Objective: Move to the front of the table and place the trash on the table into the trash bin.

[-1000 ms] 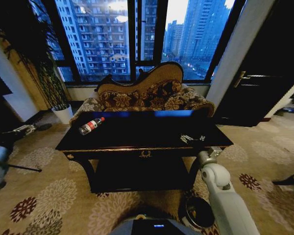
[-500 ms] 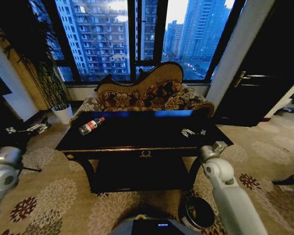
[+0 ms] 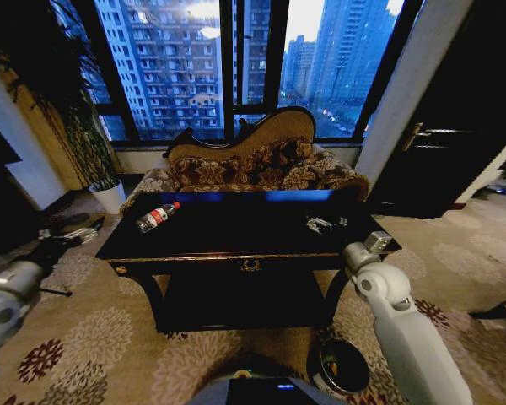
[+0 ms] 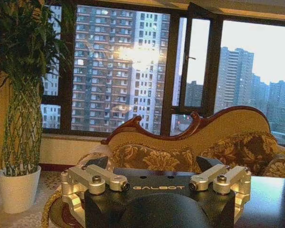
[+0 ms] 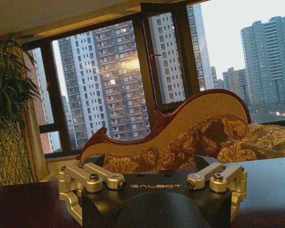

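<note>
Step in hand: the approach looks done; the robot is facing the bench (image 3: 236, 245) front, with nothing picked up.

Left hand (image 3: 83, 235): hanging off the bench's left end, fingers spread, empty.

Right hand (image 3: 316, 224): hovering over the scraps (image 3: 341, 222) near the right end (fingers open).

Bottle (image 3: 157, 216): lying at the left rear.

Trash bin (image 3: 341, 366): sitting on the carpet (image 3: 110, 337), front right.

Next move, judged: left hand reaching toward the bottle.

Room: sofa (image 3: 253, 164) and windows (image 3: 194, 59) are standing behind.

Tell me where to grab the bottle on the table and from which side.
Grip the bottle across its mid-body, at the red label, probably from above. It lies on its side near the table's far-left corner, cap pointing toward the sofa, so jaws should close across its width. The left gripper is nearer.
</note>
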Controlling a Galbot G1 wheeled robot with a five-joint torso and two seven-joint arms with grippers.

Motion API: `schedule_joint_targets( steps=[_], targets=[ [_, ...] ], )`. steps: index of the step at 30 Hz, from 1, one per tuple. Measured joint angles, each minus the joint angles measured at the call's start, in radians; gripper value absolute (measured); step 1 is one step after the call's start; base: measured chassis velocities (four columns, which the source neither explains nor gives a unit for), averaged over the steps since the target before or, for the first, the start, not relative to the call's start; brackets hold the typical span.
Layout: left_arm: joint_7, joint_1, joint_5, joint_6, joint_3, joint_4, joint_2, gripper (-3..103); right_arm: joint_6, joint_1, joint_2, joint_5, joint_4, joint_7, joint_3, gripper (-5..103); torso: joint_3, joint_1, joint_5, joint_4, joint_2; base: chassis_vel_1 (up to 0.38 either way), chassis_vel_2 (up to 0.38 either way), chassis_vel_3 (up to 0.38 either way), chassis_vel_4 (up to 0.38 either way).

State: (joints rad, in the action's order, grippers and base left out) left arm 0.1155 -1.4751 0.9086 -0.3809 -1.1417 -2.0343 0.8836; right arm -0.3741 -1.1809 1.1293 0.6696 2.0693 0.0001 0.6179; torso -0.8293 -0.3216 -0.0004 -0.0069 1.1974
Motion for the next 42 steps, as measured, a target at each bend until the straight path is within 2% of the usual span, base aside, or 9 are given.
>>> schedule_joint_targets(
  steps=[5, 8, 10, 20, 21, 24, 31, 38, 42],
  targets=[
    [0.012, 0.035, -0.007, -0.011, 0.015, 0.033, -0.014, 100, 0.006, 0.000, 0.008, -0.025, -0.008, 0.000, -0.004, 100, 0.000, 0.000, 0.0002, 0.0007, 0.000, 0.000, 0.000, 0.000, 0.000],
    [0.016, 0.075, 0.006, -0.026, 0.038, 0.075, -0.051, 100, 0.017, -0.003, 0.012, -0.043, -0.018, 0.000, -0.009, 100, 0.000, 0.000, 0.0003, 0.0007, 0.000, 0.000, 0.000, 0.000, 0.000],
    [0.017, 0.174, 0.032, -0.037, 0.114, 0.159, -0.115, 100, 0.024, -0.007, 0.019, -0.066, -0.032, 0.000, -0.016, 100, 0.000, 0.000, 0.0003, 0.0003, 0.000, 0.000, 0.000, 0.000, 0.000],
    [0.000, 0.433, 0.037, -0.078, 0.324, 0.330, -0.188, 100, 0.030, -0.024, 0.030, -0.088, -0.044, 0.000, -0.018, 100, 0.000, 0.000, 0.0004, 0.0003, 0.000, 0.000, 0.000, 0.000, 0.000],
    [0.000, 0.433, 0.037, -0.078, 0.324, 0.330, -0.188, 100, 0.030, -0.024, 0.030, -0.088, -0.044, 0.000, -0.018, 100, 0.000, 0.000, 0.0004, 0.0003, 0.000, 0.000, 0.000, 0.000, 0.000],
    [0.013, 0.527, 0.044, -0.078, 0.422, 0.416, -0.200, 100, 0.032, -0.027, 0.025, -0.088, -0.039, 0.000, -0.011, 100, 0.000, 0.000, -0.0001, 0.0005, 0.000, 0.000, 0.000, 0.000, 0.000],
    [0.021, 0.633, 0.054, -0.095, 0.551, 0.480, -0.201, 100, 0.034, -0.039, 0.021, -0.087, -0.029, 0.000, -0.002, 100, 0.000, 0.000, 0.0004, 0.0003, 0.000, 0.000, 0.000, 0.000, 0.000],
    [0.002, 0.705, 0.050, -0.165, 0.646, 0.489, -0.185, 100, 0.052, -0.043, 0.018, -0.088, -0.039, 0.000, 0.000, 100, 0.000, 0.000, 0.0003, 0.0003, 0.000, 0.000, 0.000, 0.000, 0.000],
    [-0.006, 0.778, 0.048, -0.201, 0.734, 0.518, -0.183, 100, 0.055, -0.038, 0.018, -0.089, -0.043, 0.000, -0.002, 100, 0.000, 0.000, 0.0002, 0.0004, 0.000, 0.000, 0.000, 0.000, 0.000]
  ],
)
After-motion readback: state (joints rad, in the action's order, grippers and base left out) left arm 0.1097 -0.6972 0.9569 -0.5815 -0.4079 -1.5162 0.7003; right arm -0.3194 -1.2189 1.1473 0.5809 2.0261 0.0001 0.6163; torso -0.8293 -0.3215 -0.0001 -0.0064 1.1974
